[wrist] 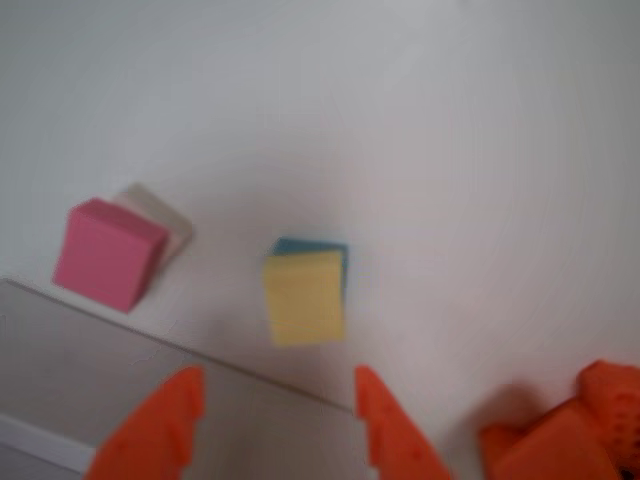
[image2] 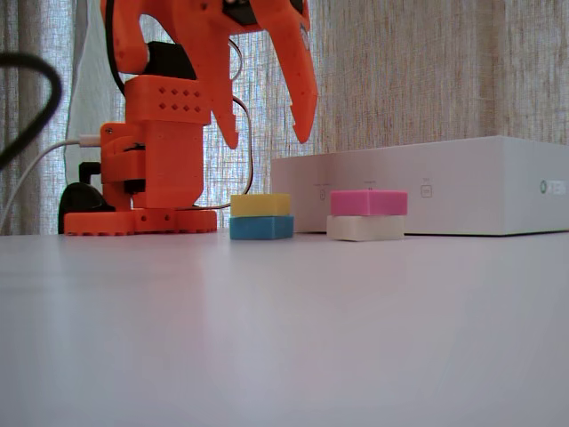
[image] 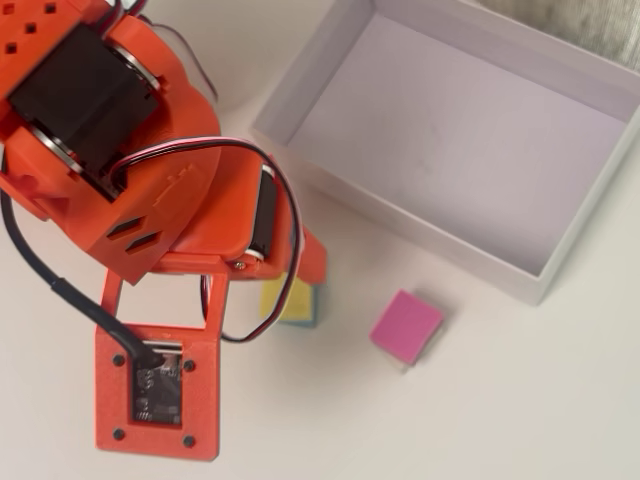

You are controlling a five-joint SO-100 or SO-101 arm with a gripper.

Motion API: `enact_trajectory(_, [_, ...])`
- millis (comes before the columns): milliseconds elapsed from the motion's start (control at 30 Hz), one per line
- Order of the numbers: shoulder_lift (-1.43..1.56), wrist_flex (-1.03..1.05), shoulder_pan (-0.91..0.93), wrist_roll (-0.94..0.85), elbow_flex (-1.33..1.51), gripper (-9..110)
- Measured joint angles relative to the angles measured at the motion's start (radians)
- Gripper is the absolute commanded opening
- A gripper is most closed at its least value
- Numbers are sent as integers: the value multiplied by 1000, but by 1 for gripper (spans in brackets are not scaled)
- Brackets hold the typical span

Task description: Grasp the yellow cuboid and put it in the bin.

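1. Two orange fingers of my gripper (image2: 267, 140) hang partly open, holding nothing, well above the table (image2: 284, 338) in the fixed view.
2. Directly below them in that view, I see the yellow cuboid (image2: 260, 205) stacked on a blue block (image2: 261, 228).
3. From the wrist view, the yellow cuboid (wrist: 304, 297) sits slightly askew on the blue block (wrist: 310, 245), whose far edge peeks out, just beyond the fingertips.
4. Near that stack I see a pink block (image2: 369, 202) resting on a white block (image2: 365, 228).
5. Behind both stacks stands the bin (image: 560, 75), its floor bare from overhead; the pink block (image: 406, 326) lies just outside its wall.
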Motion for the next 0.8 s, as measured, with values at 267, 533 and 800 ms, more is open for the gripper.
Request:
enact_trajectory(267, [-21,-54,40,-6,58,22])
enact_trajectory(533, [-84,-123,37,-8,78,22])
enact_trajectory(800, [-95,-164,15,-8,114,20])
